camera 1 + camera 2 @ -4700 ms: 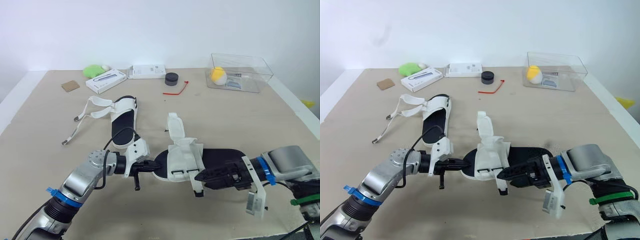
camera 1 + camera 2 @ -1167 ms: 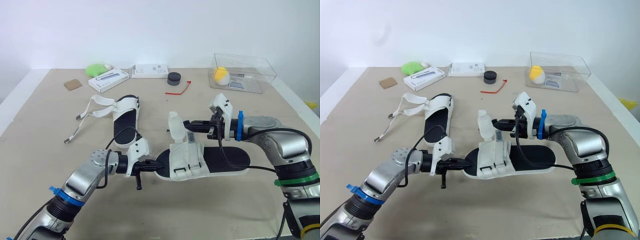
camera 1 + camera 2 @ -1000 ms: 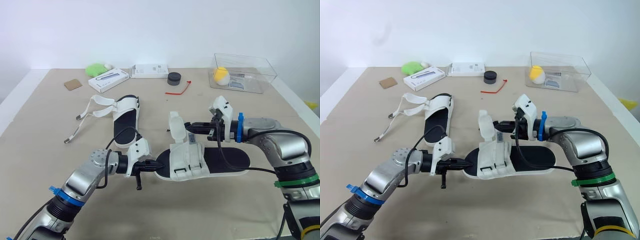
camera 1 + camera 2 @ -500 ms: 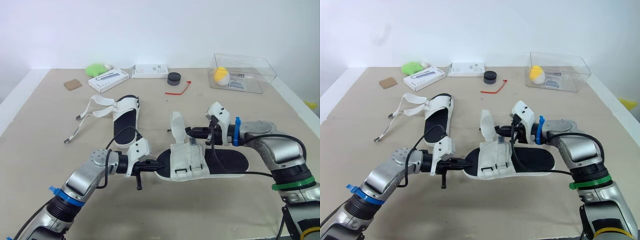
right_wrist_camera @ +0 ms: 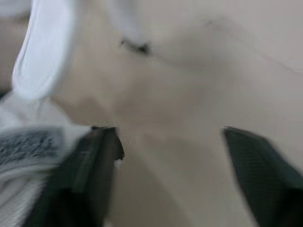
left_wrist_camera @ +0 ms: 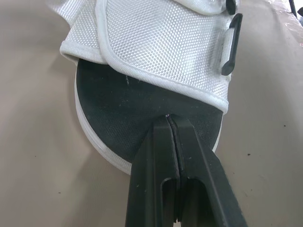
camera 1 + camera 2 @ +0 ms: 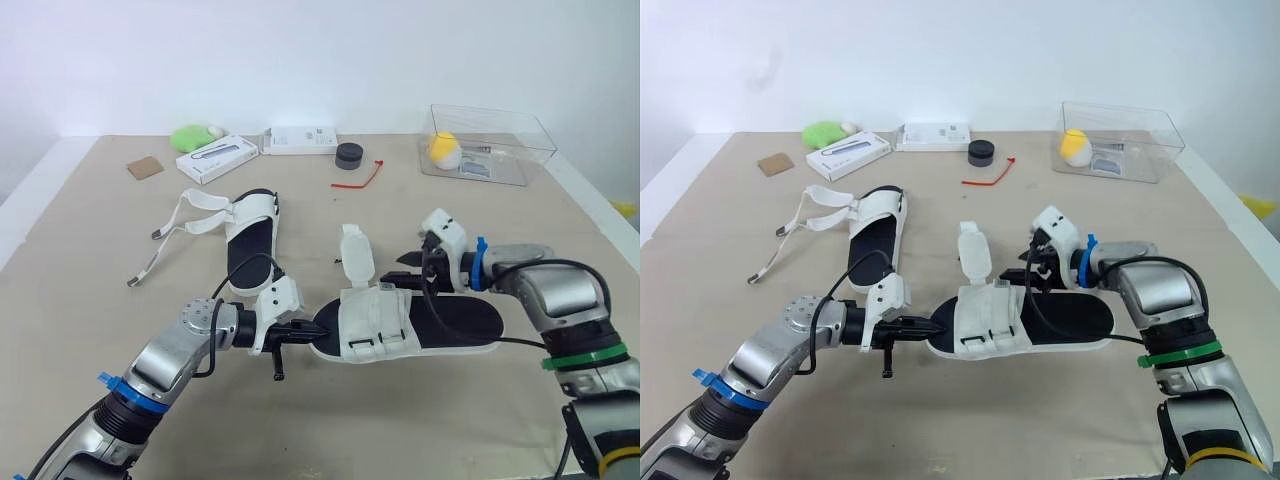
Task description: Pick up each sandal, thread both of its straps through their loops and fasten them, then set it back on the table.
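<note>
The near sandal (image 7: 445,322), with a black sole and a white upper (image 7: 375,322), lies in the middle of the table. One white strap (image 7: 355,255) stands up from its far side. My left gripper (image 7: 308,330) is shut on the sole's toe edge (image 6: 118,163). To the right of the upright strap hovers my right gripper (image 7: 403,262), open, just above the sandal's far edge, with the strap (image 5: 42,61) ahead of its fingers (image 5: 102,161). The second sandal (image 7: 250,235) lies farther left, its two straps (image 7: 180,222) trailing loose across the table.
A clear box (image 7: 500,150) holding a yellow object stands at the back right. Along the back lie a black cap (image 7: 349,157), a red tie (image 7: 358,178), two white boxes (image 7: 213,160) (image 7: 298,141), a green object (image 7: 190,137) and a cardboard piece (image 7: 143,168).
My right gripper came round from the sandal's near side to the upright strap, dipped toward the upper, then drew back to the right. The left gripper kept its hold on the toe.
</note>
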